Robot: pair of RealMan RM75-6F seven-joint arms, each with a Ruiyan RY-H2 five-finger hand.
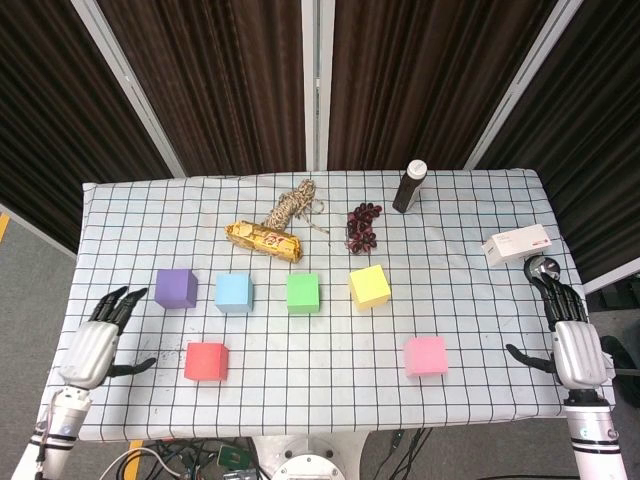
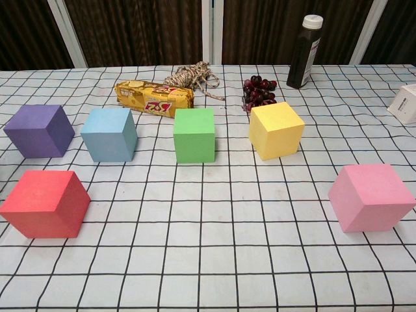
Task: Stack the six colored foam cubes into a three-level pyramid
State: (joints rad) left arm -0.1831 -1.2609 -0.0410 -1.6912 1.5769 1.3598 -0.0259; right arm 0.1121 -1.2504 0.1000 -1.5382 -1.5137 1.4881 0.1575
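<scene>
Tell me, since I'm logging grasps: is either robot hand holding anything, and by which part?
Nothing is held. Left robot hand and right robot hand are both open.

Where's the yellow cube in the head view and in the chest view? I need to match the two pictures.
Head view: the yellow cube sits right of centre, at the right end of the row of four cubes.
Chest view: the yellow cube is right of centre in the upper half, turned slightly askew.
Shared landmark: the green cube is its neighbour toward the robot's left in both views.
</scene>
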